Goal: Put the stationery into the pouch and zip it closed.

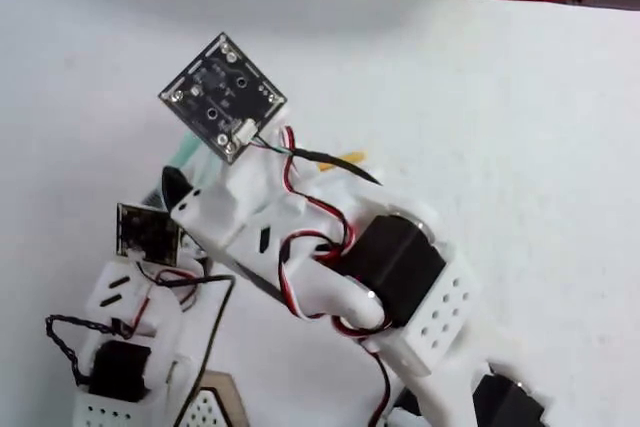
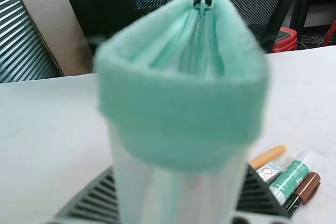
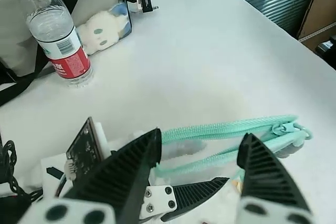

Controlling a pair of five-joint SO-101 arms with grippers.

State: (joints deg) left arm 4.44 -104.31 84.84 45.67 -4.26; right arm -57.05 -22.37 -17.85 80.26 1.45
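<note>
Left claw (image 2: 173,208) clenched on the pouch (image 2: 181,114), which stands upright with its mouth unzipped; stationery (image 2: 287,178) lies on the desk (image 2: 42,129) just beside it, so loading is not yet begun. Right claw (image 3: 201,136) released and empty over the zip; next it likely needs to fetch a marker and drop it in

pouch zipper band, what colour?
Mint green, running along the top of the pouch. It shows best in the left wrist view.
</note>
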